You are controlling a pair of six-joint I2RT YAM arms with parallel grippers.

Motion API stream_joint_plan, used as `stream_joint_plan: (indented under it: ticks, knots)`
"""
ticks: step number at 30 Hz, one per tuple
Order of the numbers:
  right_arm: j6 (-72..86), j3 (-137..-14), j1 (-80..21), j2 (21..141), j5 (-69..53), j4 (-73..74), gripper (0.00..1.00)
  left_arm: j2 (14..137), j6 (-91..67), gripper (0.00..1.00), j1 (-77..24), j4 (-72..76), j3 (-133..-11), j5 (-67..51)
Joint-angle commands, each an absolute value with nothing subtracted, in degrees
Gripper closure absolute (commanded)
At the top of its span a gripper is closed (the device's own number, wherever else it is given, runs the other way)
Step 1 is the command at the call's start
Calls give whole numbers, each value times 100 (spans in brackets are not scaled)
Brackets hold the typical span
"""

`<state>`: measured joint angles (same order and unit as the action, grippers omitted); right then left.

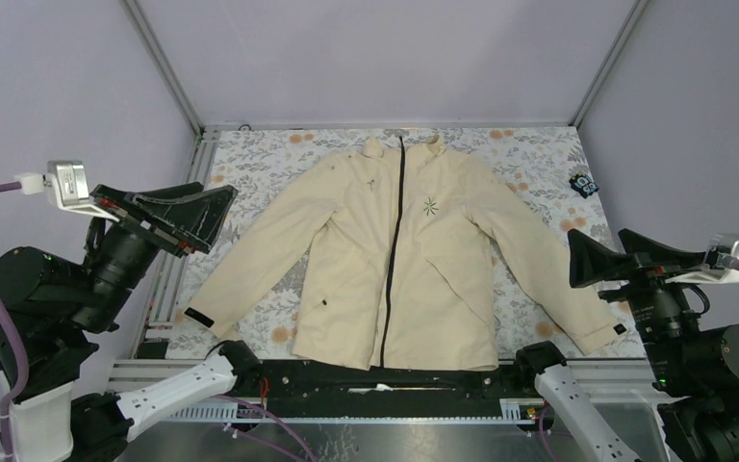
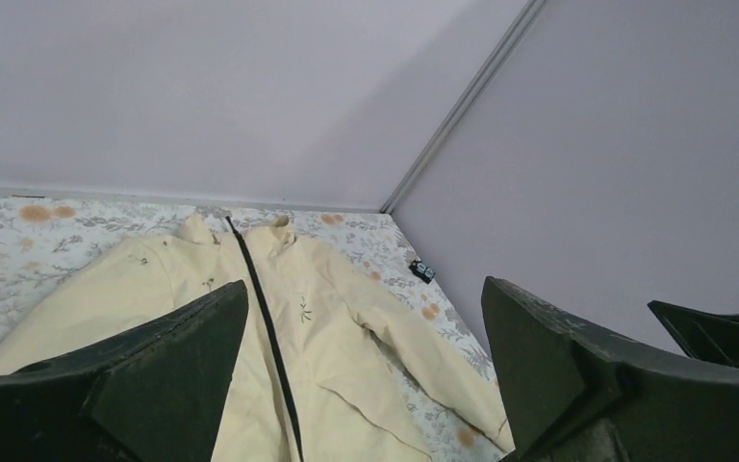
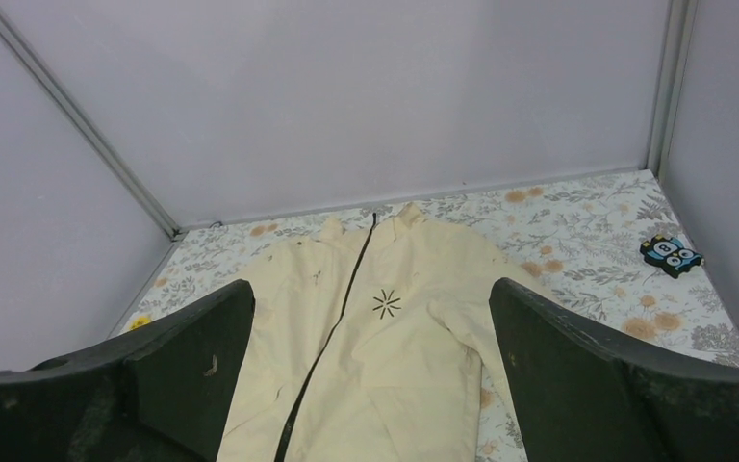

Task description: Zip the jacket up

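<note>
The cream-beige jacket [image 1: 443, 260] lies flat, front up, on the floral table cover, collar at the far side and sleeves spread outward. Its dark zipper [image 1: 393, 260] runs as one straight closed line from hem to collar. A dark star logo [image 1: 430, 205] sits on the chest. My left gripper [image 1: 216, 219] is open and empty, raised off the jacket's left sleeve. My right gripper [image 1: 577, 260] is open and empty, raised beside the right sleeve. The left wrist view shows the jacket [image 2: 346, 318] between its open fingers [image 2: 183, 375]. The right wrist view shows it too [image 3: 394, 337].
A small blue-and-black object [image 1: 585, 184] lies on the floral cover [image 1: 279, 154] at the far right, also in the right wrist view [image 3: 672, 254]. Grey enclosure walls stand on three sides. A black rail [image 1: 346, 375] runs along the near edge.
</note>
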<state>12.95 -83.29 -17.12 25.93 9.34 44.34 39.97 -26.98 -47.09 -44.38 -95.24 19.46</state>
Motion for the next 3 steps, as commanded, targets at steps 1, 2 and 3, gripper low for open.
stream_joint_plan:
  ticks: [1, 2, 3]
  knots:
    - [1060, -8492, -1709, 2601, 960, 4438, 0, 4067, -2667, 1, -4685, -4482, -9574, 2136]
    - [1037, -8492, -1708, 2603, 990, 4465, 0, 4069, -2678, 1, -4680, -4482, -9567, 2136]
    - [1023, -8476, -1705, 2563, 1042, 4445, 1, 4065, -2687, 1, -4684, -4480, -9563, 2124]
